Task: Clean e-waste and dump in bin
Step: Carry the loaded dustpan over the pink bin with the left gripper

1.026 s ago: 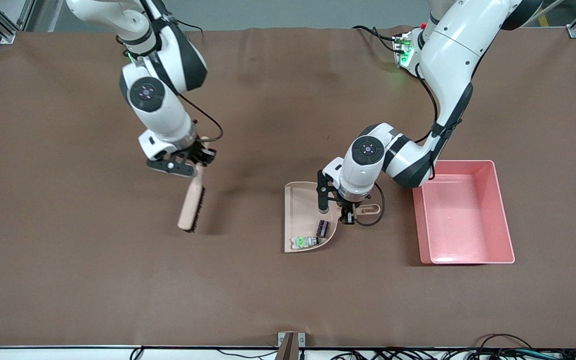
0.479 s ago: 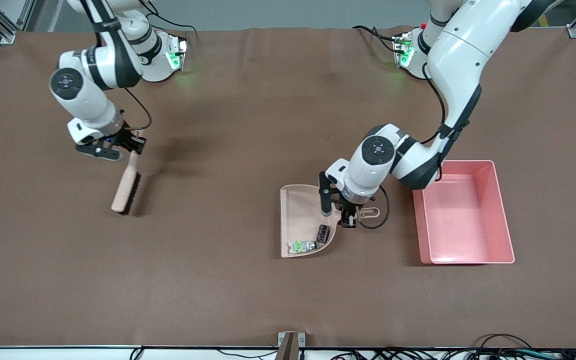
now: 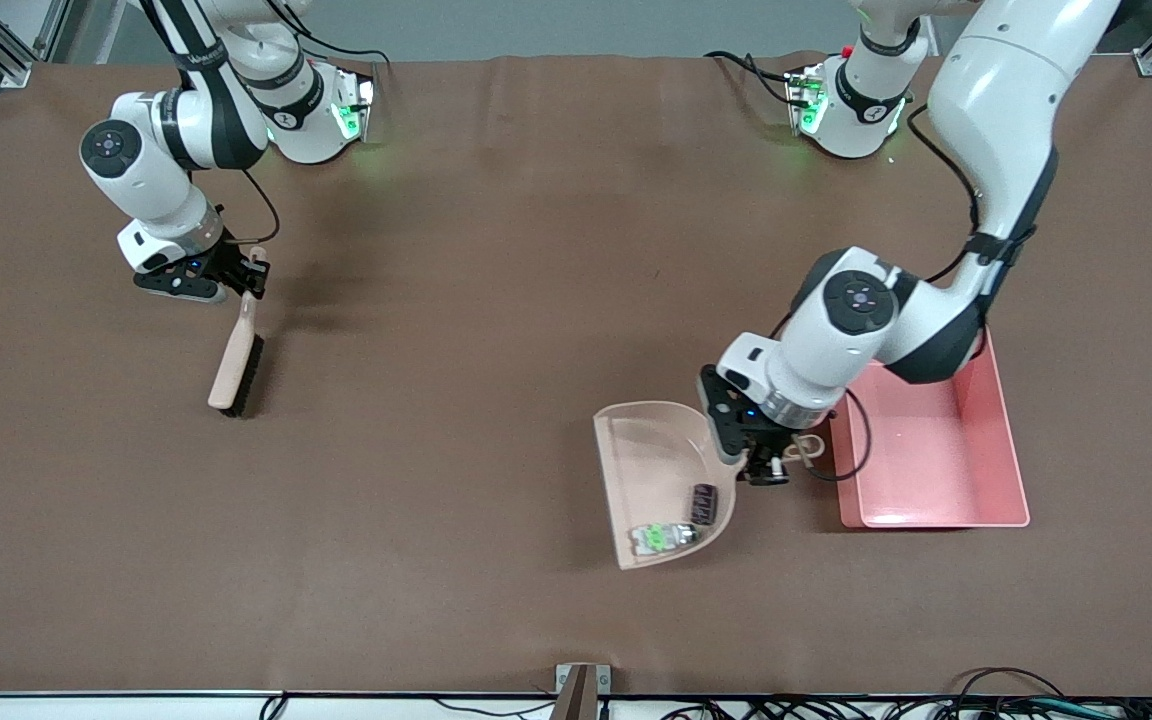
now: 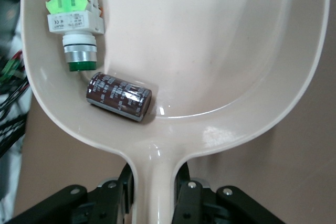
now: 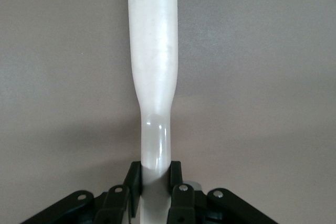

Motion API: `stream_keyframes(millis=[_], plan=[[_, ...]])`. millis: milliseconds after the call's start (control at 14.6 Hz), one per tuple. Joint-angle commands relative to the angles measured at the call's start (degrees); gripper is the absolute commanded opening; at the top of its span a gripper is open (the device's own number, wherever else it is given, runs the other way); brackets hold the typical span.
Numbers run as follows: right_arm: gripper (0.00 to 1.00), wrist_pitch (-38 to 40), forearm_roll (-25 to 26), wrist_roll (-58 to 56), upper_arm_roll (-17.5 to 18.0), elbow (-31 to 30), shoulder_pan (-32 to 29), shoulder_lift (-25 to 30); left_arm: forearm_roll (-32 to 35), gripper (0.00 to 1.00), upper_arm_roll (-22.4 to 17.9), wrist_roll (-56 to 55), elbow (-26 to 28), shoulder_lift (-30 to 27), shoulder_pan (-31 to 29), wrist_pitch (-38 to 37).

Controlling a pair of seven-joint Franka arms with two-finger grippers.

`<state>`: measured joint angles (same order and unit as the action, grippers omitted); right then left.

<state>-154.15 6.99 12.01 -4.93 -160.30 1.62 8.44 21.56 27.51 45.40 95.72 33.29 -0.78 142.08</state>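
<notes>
two e-waste parts, a dark capacitor [image 3: 703, 501] and a green-topped switch [image 3: 663, 537], lie in the dustpan [image 3: 651, 470], its handle clamped in the left gripper [image 3: 762, 462] fingers beside the pink bin [image 3: 991, 480]. next: carry over, tip. right gripper [image 3: 232, 277] fingers clamp the brush [image 3: 235, 364], waiting.

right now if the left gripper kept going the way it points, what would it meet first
Its jaws are shut on the dustpan handle, and the left gripper points nearly straight down, at the table top. Past the pan's open edge only bare brown table shows, and the table top below the fingers is what it would meet first.
</notes>
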Motion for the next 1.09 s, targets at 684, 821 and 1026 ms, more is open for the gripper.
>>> stream_keyframes(millis=[684,821,1026], plan=[[1.0,-6.61,1.09,-0.14,0.89,0.07,-2.67,-3.78,1.03,0.0,20.47,12.67,0.52,-6.75,-32.42,-15.6],[1.0,-4.42,1.01,-0.14,0.89,1.65,-2.68,-2.82,1.03,0.0,21.97,17.94,0.7,-6.75,-37.08,-16.57],[1.0,7.67,0.83,-0.14,0.98,8.04,-2.41,0.86,0.76,0.0,22.15,24.63,0.61,-7.27,-40.35,-19.55]])
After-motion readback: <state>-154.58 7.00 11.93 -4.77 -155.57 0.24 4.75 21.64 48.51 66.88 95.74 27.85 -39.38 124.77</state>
